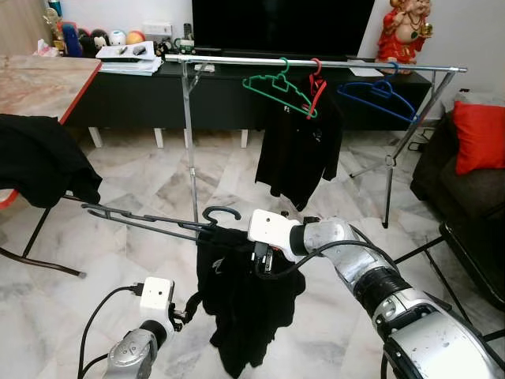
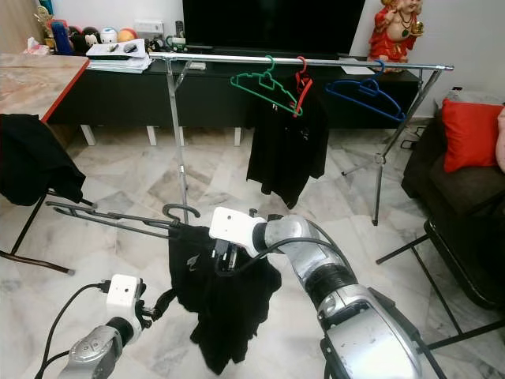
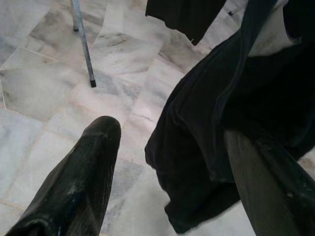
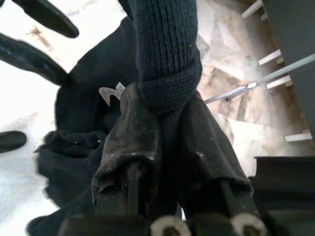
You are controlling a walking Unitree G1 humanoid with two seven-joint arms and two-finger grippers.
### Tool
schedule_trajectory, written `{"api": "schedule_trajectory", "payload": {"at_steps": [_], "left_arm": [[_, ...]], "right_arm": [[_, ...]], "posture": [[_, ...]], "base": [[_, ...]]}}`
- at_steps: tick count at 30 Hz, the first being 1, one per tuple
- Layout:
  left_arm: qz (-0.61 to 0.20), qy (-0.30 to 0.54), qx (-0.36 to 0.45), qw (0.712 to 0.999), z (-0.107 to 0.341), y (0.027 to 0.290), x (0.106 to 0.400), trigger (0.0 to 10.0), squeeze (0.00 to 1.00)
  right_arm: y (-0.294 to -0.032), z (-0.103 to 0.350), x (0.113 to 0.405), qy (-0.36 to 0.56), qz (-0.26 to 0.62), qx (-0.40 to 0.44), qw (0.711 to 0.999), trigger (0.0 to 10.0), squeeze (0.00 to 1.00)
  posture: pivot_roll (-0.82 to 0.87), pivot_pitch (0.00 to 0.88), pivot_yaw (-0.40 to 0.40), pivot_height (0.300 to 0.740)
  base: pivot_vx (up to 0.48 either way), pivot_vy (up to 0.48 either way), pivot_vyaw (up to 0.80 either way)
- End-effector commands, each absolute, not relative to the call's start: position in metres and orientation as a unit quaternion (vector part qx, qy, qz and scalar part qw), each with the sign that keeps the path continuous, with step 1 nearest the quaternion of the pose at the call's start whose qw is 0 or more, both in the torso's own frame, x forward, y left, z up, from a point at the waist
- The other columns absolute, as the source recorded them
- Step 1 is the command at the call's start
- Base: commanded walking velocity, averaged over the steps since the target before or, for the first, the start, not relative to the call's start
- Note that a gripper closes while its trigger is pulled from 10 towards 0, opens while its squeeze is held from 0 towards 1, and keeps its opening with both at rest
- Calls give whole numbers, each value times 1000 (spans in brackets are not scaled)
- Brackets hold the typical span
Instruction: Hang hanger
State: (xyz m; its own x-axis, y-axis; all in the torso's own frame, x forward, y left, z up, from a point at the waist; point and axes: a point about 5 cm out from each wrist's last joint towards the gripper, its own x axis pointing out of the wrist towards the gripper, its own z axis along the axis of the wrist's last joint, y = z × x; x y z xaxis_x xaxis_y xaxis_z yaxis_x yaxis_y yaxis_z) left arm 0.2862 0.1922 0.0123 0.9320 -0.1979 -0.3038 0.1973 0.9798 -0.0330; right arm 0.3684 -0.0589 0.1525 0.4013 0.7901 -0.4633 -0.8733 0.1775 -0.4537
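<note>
A home living room: marble-tiled floor (image 1: 142, 181), black television (image 1: 280, 24) above a low black media console (image 1: 134, 95), sofa with red cushion (image 1: 480, 136), red figurine (image 1: 406, 30), metal clothes rack (image 1: 316, 63) with coloured hangers.

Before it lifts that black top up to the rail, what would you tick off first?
1. Right end effector clamped on the black garment: ok.
2. Black hanger seated inside the garment: not ok, most of it sticks out sideways.
3. Left end effector open, beside the hem: ok.
4. Free space on the rail left of the green hanger: ok.
5. Hanger hook pointing up: ok.
6. Grip on the hanger itself: cannot tell.
</note>
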Motion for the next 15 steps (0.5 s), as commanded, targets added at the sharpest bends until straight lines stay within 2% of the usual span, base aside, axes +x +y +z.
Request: {"api": "schedule_trajectory", "payload": {"at_steps": [1,10,15], "left_arm": [[-104,161,3,981,9,189,285,10000,0],[-120,163,-5,979,7,183,285,10000,0],[-103,161,0,982,7,185,287,10000,0]], "right_arm": [[-53,165,369,32,549,-328,768,0,0],[-38,167,361,11,572,-325,753,0,0],[-32,169,356,3,585,-318,746,0,0]], "posture": [[69,74,-117,740],[71,59,-119,740],[68,56,-119,740]], "base": [[0,0,0],[0,0,0],[0,0,0]]}}
